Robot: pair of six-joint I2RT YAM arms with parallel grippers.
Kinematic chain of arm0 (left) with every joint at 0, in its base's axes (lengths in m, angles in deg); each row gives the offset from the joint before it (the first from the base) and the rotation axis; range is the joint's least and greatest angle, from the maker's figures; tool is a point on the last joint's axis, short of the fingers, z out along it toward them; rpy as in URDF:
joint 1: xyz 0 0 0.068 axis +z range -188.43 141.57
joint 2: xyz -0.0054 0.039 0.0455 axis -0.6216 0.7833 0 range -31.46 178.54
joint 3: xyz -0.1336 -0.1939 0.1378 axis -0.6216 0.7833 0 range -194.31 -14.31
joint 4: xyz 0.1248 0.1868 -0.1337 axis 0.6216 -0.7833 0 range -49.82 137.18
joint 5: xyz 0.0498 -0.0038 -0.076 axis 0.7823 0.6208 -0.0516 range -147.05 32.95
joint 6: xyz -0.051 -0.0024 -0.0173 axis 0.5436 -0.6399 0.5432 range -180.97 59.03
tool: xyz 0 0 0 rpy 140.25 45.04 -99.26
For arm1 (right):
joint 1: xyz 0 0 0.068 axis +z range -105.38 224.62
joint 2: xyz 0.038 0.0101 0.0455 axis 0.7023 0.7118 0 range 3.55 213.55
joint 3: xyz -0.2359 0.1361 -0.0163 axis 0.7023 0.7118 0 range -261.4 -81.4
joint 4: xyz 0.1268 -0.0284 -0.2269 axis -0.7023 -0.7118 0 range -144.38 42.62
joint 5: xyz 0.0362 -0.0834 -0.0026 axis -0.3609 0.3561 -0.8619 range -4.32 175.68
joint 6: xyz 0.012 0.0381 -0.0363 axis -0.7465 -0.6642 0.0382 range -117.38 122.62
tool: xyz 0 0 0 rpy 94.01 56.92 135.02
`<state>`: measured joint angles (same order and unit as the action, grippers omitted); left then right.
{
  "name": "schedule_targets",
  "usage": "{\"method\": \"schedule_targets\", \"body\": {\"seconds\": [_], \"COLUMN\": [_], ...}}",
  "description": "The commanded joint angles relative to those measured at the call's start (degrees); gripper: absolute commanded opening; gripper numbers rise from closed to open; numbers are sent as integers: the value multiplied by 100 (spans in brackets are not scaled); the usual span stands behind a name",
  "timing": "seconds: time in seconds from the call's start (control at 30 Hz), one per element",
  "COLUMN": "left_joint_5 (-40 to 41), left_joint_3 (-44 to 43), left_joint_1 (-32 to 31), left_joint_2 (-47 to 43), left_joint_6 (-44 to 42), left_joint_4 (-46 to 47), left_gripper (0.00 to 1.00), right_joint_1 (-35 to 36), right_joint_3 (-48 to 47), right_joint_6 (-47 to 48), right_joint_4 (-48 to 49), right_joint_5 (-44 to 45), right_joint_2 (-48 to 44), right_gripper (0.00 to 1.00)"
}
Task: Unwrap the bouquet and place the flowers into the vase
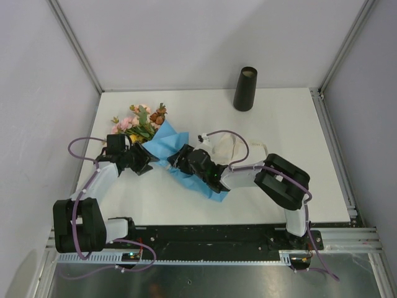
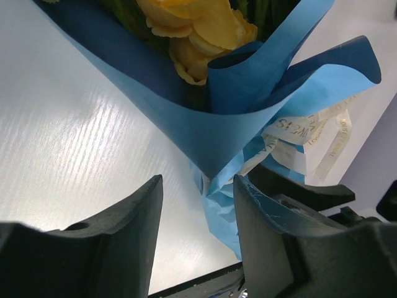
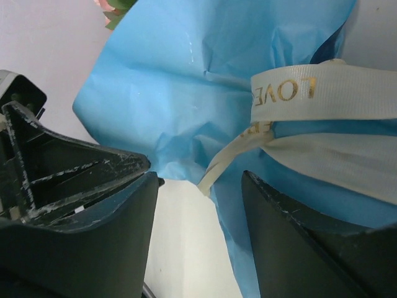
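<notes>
The bouquet [image 1: 162,144] lies on the white table, its flowers [image 1: 140,123] pointing to the far left and its blue paper [image 1: 186,169] spreading to the near right. A cream ribbon [image 3: 310,93] printed with gold letters crosses the paper, and more ribbon [image 1: 228,149] lies loose to the right. My left gripper [image 2: 198,183] is open, with the paper's pinched tip just ahead between its fingers; a yellow rose [image 2: 192,31] shows above. My right gripper [image 3: 198,177] is open at the paper's edge, where a ribbon end hangs. The black vase [image 1: 245,89] stands upright at the back.
Both grippers meet at the bouquet's waist, left gripper [image 1: 146,159] and right gripper [image 1: 178,159] close together. Metal frame posts and grey walls border the table [image 1: 285,124] on three sides. A black base strip [image 1: 205,233] runs along the near edge.
</notes>
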<state>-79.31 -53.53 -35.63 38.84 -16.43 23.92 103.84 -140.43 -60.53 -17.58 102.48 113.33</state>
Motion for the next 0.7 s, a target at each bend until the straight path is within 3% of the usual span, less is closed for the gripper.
{"method": "schedule_targets", "body": {"seconds": [0.0, 0.2, 0.4, 0.57, 0.67], "left_joint_5": [-69, -102, -69, -31, 62], "left_joint_3": [-66, -51, -39, -76, -95], "left_joint_1": [48, 52, 51, 52, 53], "left_joint_2": [30, 88, 166, 289, 271], "left_joint_6": [-59, -3, 76, 88, 109], "left_joint_4": [113, 199, 301, 343, 366], "left_gripper": [53, 52, 45, 29, 15], "right_joint_1": [-50, -132, -187, -196, -193], "right_joint_3": [-423, -708, -724, -680, -639], "right_joint_6": [-183, -235, -76, 381, 698], "right_joint_4": [530, 620, 614, 679, 803], "right_joint_5": [100, 67, 125, 26, -136], "right_joint_2": [434, 861, 787, 476, 284], "right_gripper": [61, 58, 41, 20, 14]}}
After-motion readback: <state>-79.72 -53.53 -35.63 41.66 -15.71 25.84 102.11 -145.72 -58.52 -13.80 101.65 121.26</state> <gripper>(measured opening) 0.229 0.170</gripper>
